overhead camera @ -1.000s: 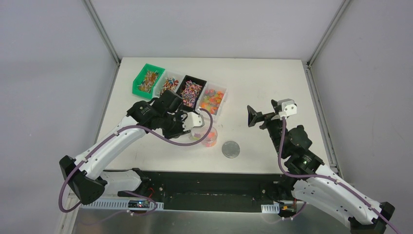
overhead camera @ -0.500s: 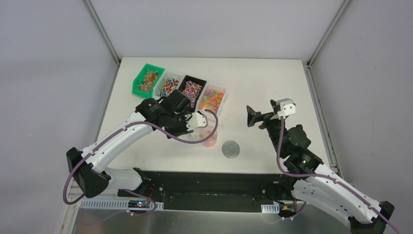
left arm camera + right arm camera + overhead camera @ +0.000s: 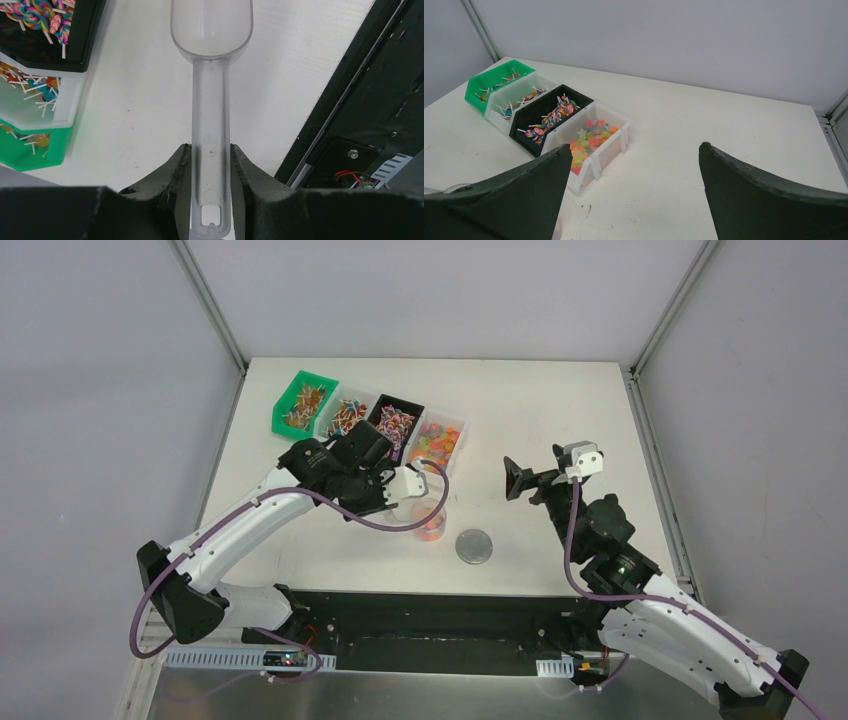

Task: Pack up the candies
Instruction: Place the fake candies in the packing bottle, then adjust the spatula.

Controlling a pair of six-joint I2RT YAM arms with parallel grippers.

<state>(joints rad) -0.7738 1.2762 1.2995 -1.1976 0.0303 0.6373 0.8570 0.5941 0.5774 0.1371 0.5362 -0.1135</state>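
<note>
Clear scoop [image 3: 211,125] still in left gripper

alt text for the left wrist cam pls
The left gripper clamps the handle of a clear plastic scoop, whose empty bowl points away over the white table. At left sit a black bin, a white bin and a green bin, all holding lollipops.

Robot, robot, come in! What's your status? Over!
Left claw shut on the scoop handle, bowl looks empty. Right claw open, holding nothing. Candies in the bins, some in the cup. Lid beside cup, nothing blocking.
</note>
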